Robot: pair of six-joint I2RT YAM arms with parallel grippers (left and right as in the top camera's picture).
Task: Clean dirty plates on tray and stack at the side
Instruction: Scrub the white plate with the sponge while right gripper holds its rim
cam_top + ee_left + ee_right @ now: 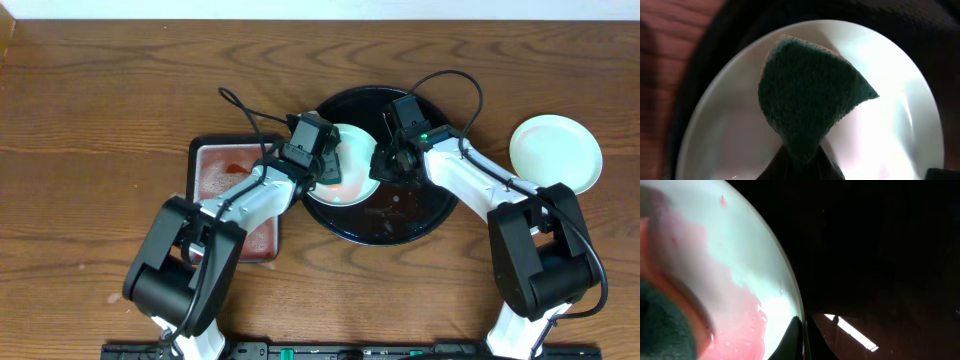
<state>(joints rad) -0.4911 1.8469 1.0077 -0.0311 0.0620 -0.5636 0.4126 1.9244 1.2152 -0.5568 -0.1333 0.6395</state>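
The left fingers [802,162] are closed tight on the narrow end of a dark green sponge [810,100]. The sponge is lying against the smeared plate [890,130], which is sitting in the left half of the tray [420,212]. The right fingers [803,339] are almost fully closed, and the right rim of this plate seems to be caught between them, so I judge that they are steadying it while the other arm is scrubbing. Red sauce [740,325] is covering one part of the plate beside the sponge, while the rest is looking clean. To do this step well, I think the sponge should be pressing lightly and moving in short strokes over the red patch. A hard push is likely to tilt the plate out of the thin grip or to slide it on the tray. The tray is glossy and is showing some small specks, so it is probably slippery. Just left of the tray, a small rectangular tray [235,200] with a pinkish inside is lying. Well to the right of the tray, a clean pale plate [556,152] is resting alone on the brown wooden bench [100,100], and I guess the stack should go there. I am not finding a third plate in these views.
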